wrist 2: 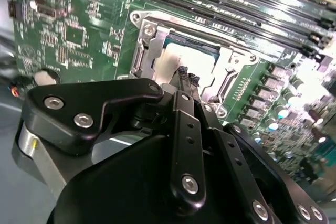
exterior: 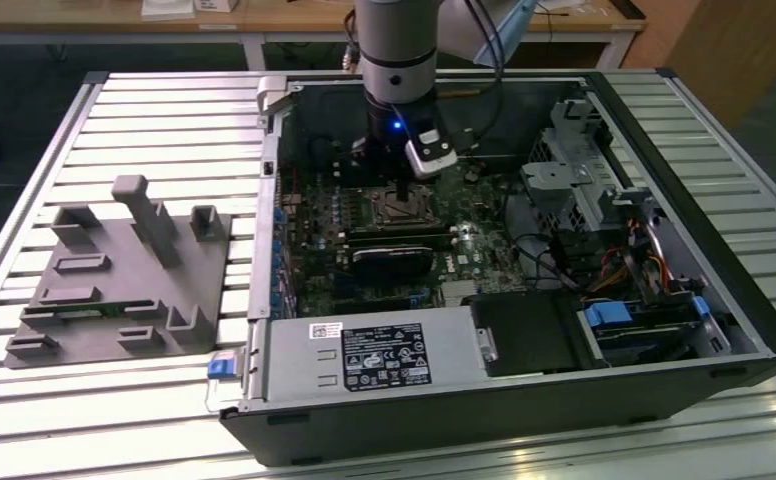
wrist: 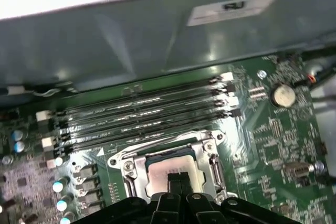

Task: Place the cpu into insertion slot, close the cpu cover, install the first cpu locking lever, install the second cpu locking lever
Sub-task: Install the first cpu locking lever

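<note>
**Task state at the socket.** The gripper [wrist 2: 188,75], its 2 fingertips [wrist 2: 182,73] pressed together with nothing between them, hangs directly over the cpu [wrist 2: 169,59], touching or just above its pale top. The cpu sits in the insertion slot [exterior: 402,210], and the cpu cover [wrist: 130,166] appears to lie down around it, so steps 1 and 2 look done. Whether the 2 locking levers are latched cannot be told. Memory slots [wrist: 142,124] run just beyond the tool on the green motherboard [wrist: 273,140]. The open computer case [exterior: 402,430] rests on a slatted metal table [exterior: 161,110], with a grey fixture [exterior: 121,280] well aside and a wooden bench [exterior: 295,20] behind.
</note>
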Robot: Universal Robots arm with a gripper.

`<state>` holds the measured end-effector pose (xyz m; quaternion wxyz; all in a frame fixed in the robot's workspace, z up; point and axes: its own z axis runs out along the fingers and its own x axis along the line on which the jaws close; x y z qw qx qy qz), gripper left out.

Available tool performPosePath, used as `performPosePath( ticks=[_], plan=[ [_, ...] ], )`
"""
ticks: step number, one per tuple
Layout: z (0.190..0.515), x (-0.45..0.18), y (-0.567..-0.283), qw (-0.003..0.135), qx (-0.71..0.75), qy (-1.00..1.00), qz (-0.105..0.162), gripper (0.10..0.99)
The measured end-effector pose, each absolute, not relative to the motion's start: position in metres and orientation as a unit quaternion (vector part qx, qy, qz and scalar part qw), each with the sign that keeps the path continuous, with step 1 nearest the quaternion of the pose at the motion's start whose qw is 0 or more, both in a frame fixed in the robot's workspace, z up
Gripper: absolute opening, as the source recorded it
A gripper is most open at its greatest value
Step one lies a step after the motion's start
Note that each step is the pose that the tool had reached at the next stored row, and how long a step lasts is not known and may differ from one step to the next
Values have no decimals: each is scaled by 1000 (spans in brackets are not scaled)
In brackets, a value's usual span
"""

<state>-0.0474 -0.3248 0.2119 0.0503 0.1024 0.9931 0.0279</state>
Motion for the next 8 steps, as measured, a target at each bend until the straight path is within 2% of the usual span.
performPosePath(
  ticks=[8],
  plan=[
    [212,-47,-325,48,37,998,31,106]
  ],
)
